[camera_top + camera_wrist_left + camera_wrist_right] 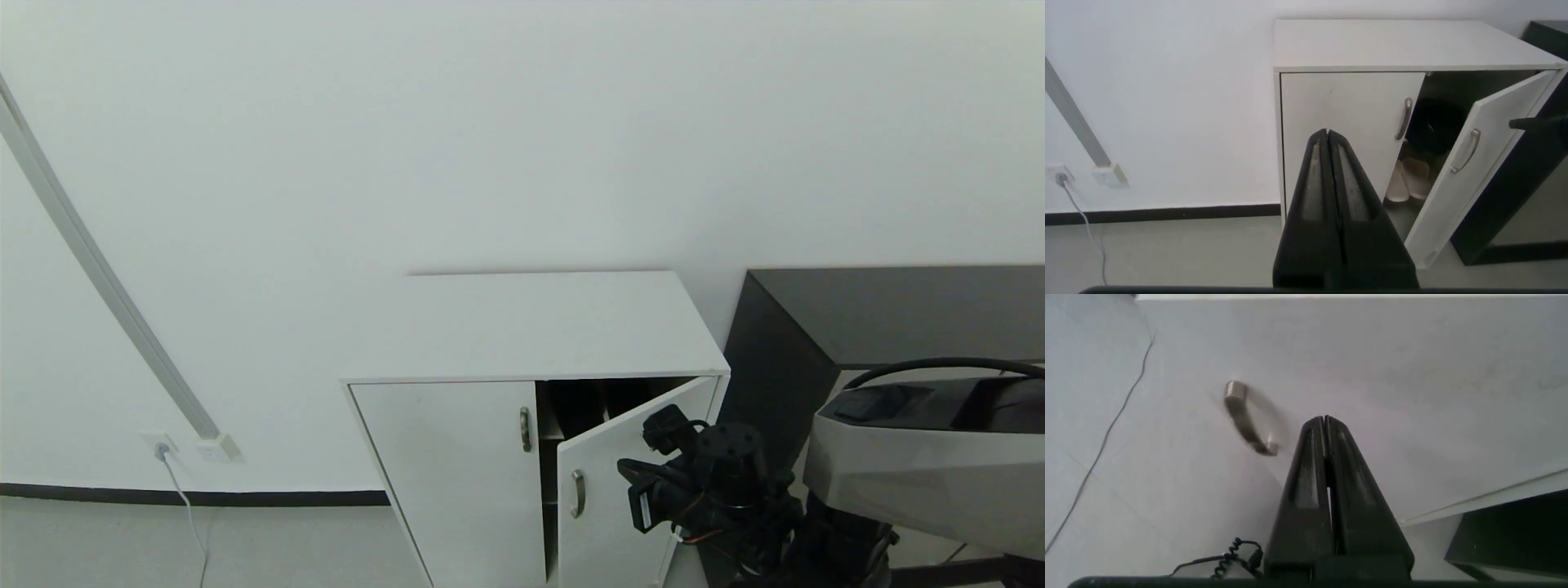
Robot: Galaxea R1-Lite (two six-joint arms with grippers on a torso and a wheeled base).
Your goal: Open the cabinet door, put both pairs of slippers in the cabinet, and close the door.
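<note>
Right door (629, 482) ajar, hinged at cabinet (531, 327) right edge; slippers (1409, 180) seen inside. Right gripper (1327, 420), fingers pressed together, positioned just beside door's outer face, near handle (1249, 420). Left gripper (1327, 132), likewise closed, farther off.

No readable text, label or number on cabinet (531, 327) or wall (490, 122).

I face a plain indoor room, office or home I cannot tell: bare white wall (408, 122), black skirting (204, 496), grey floor (98, 547). A white cabinet (531, 327) stands against the wall, a dark desk (898, 310) to its right, a wall socket (161, 446) and slanting cable duct (90, 261) to its left.
</note>
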